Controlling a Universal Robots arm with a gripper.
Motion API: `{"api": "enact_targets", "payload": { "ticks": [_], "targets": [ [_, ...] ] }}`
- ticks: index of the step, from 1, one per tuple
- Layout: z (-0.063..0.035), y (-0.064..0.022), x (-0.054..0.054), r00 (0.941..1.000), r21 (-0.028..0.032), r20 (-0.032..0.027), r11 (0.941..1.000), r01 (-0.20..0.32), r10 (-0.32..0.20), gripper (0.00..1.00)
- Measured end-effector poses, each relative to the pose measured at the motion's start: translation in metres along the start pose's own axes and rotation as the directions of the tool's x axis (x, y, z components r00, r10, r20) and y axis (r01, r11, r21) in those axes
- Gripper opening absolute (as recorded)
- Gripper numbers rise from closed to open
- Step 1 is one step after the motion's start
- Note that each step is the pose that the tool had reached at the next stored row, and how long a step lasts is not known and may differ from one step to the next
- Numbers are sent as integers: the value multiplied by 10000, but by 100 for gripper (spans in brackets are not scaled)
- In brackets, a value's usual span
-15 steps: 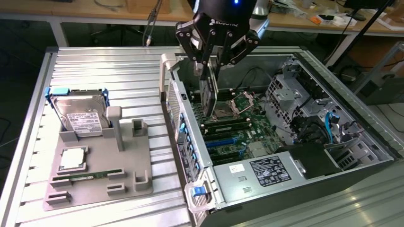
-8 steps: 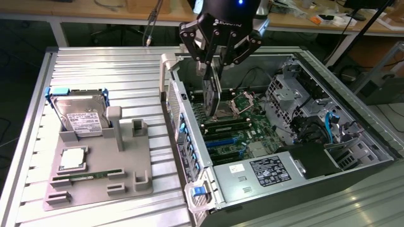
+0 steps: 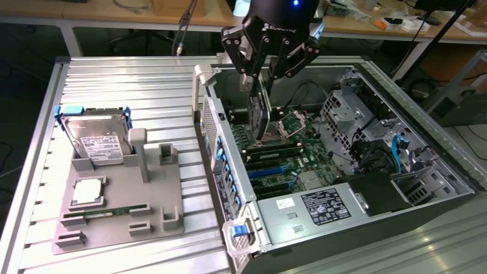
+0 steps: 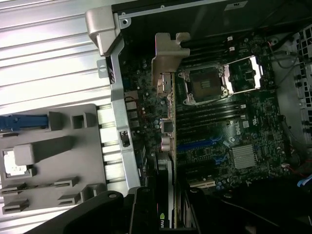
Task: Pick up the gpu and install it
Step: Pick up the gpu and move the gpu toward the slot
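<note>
Exterior view: the gripper [image 3: 265, 80] is clenched on the gpu [image 3: 259, 114]. The thin dark card hangs on edge over the open computer case [image 3: 228, 171], near the case's far end and just inside its wall on the exterior view's left. Below it the green motherboard [image 3: 297, 151] lies exposed, with the square metal CPU socket [image 3: 293, 123] close beside the card's lower edge. A perforated steel drive cage [image 3: 346, 114] and cables crowd the side on the exterior view's right. The boxy labelled power supply [image 3: 320, 208] fills the near end. On the ribbed aluminium table [image 3: 129, 80], a grey plastic fixture [image 3: 152, 217] carries a hard drive [image 3: 97, 140], a processor chip [image 3: 88, 191] and a memory stick [image 3: 106, 212], well apart from the case.

Wrist view: the gpu [image 4: 165, 129] shows edge-on and its silver bent bracket [image 4: 168, 53] sits just beside the case wall [image 4: 117, 97]. The black gripper [image 4: 168, 214] clamps the card from both sides. The blue expansion slots [image 4: 200, 144] and a finned heatsink [image 4: 243, 158] lie uncovered to one side.
</note>
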State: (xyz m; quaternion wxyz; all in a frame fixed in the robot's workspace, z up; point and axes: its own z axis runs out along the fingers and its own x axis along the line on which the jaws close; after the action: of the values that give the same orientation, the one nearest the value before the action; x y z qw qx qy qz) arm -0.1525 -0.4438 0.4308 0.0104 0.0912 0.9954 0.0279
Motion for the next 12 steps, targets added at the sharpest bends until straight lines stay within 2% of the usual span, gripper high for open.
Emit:
{"api": "enact_targets", "payload": {
  "ticks": [12],
  "targets": [
    [2,16,-87,10000,0,0,10000,1,-1,27]
  ]
}}
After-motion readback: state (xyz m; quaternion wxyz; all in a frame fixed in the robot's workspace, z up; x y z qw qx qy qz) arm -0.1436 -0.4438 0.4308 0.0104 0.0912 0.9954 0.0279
